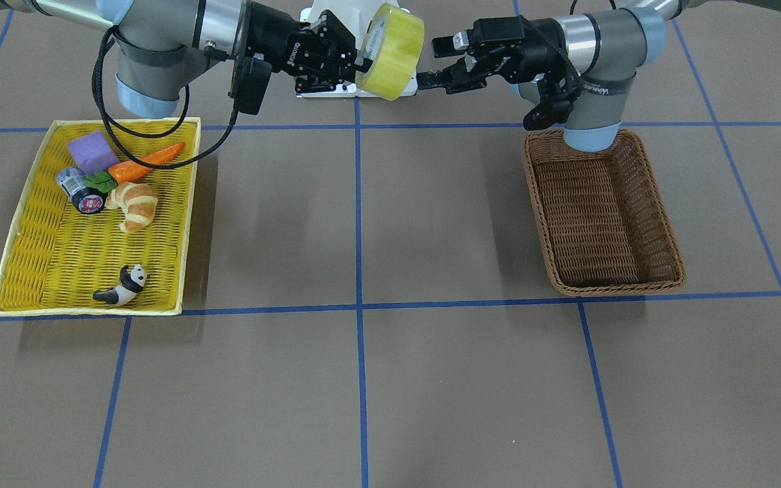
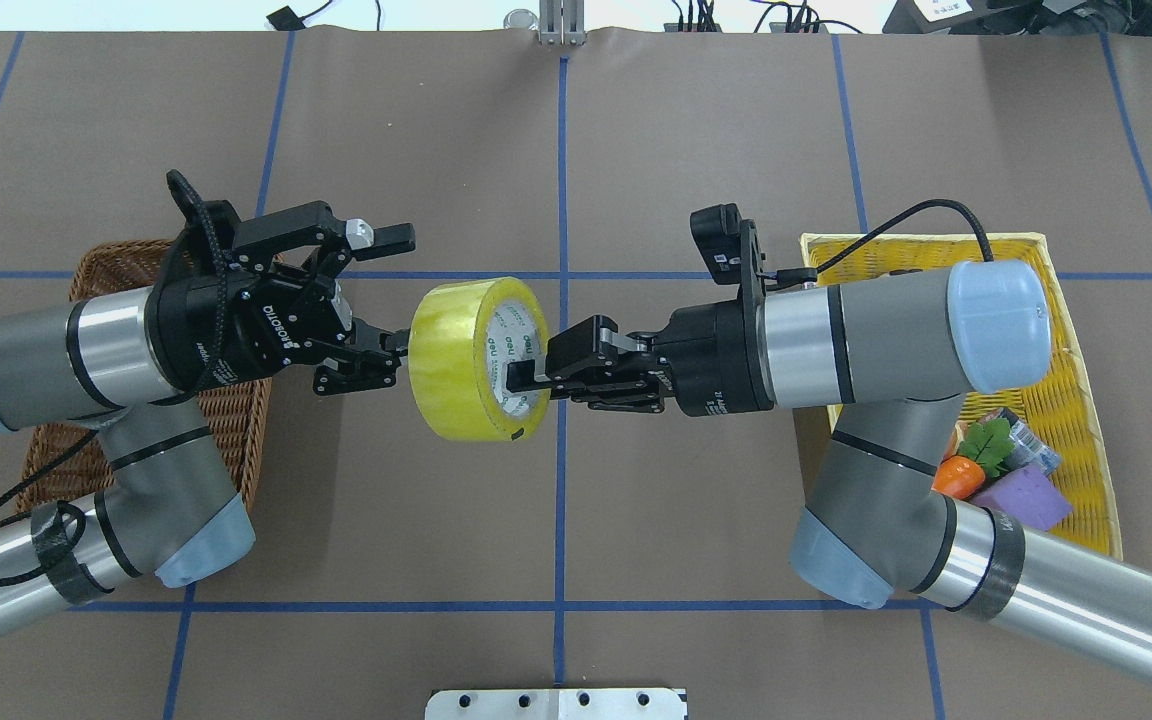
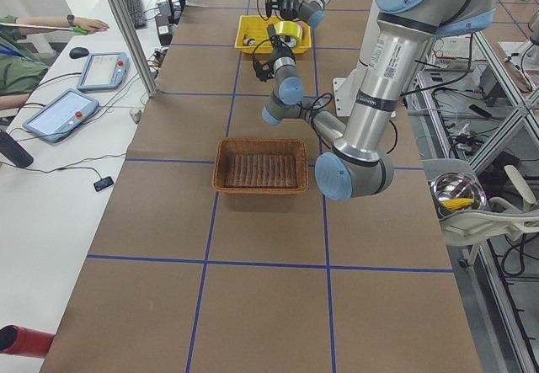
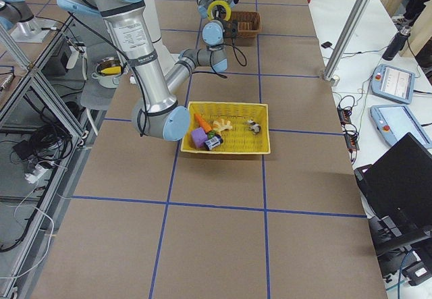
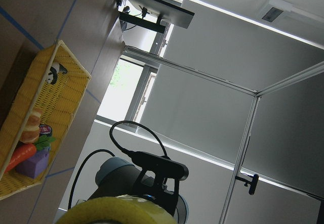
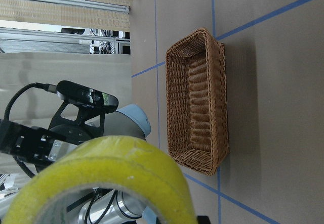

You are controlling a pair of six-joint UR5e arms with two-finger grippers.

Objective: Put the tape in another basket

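**A:** The right gripper [image 2: 521, 375] has hold of the tape [image 2: 456, 360]. One finger reaches into the white core and the other is hidden by the roll. Its jaws are closed down on the roll's wall, mid-frame in the overhead view, with the roll off the table.

**B:** And the left gripper [image 2: 401, 292]?

**A:** It is just left of the roll, with its jaws spread wide and nothing in them. Its lower finger sits right at the roll's outer face, but I cannot tell whether it touches.

**B:** How far along is the task, then?

**A:** About halfway, I'd judge. The tape is out of the yellow tray [image 2: 1076, 330] at the frame's right and hangs between the two arms. The left gripper has yet to close on it and the right to let go. After that come the carry and the drop.

**B:** Where does it go?

**A:** Into the basket [image 2: 236, 420], farther off at the frame's left edge, partly under the left arm. The tape is well apart from it.
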